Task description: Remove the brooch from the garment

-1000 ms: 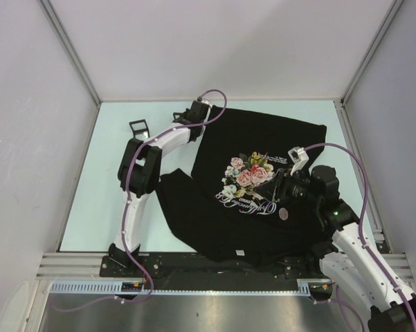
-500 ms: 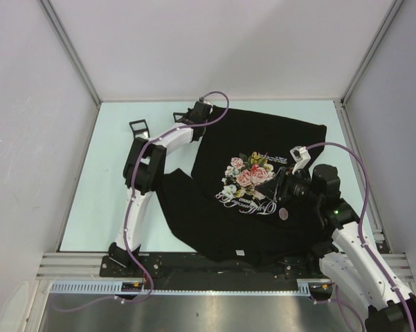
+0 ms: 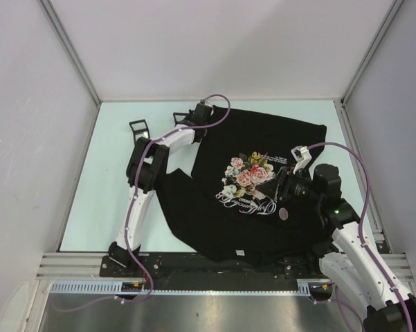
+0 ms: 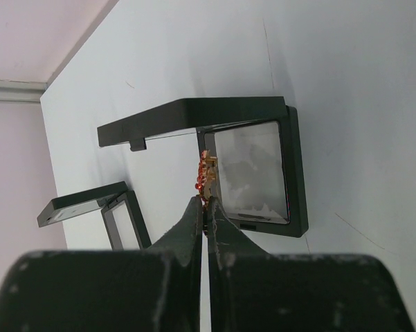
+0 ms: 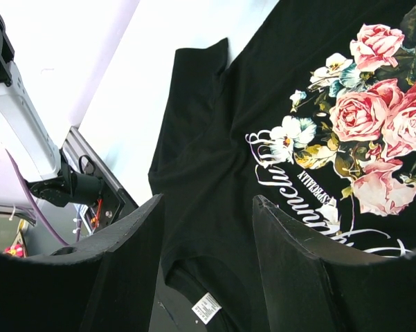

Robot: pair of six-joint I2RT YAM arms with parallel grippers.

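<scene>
Pale blue-green table (image 3: 111,187) enclosed by plain white walls, seen from above with both arms reaching in from the near edge. On it lies the garment (image 3: 263,149), a black T-shirt spread flat and somewhat rumpled, its printed roses (image 5: 374,111) above white cursive lettering (image 5: 311,200). The left gripper (image 4: 206,206), extended to the far left of the table beside the shirt's upper corner, has its fingers pressed together on the brooch (image 4: 205,174), a small red-and-gold piece projecting beyond the fingertips. The brooch is thus off the garment and appears in the left wrist view against the edge of an open black display case (image 4: 294,173) with a clear pane; whether it touches the case cannot be told. A second, similar case (image 4: 90,204) lies just beyond. The right gripper (image 5: 208,207) hangs over the lower part of the shirt near the lettering, fingers (image 5: 135,235) well apart with nothing between them. A small round pinkish disc (image 3: 283,214) rests on the shirt below the print.
</scene>
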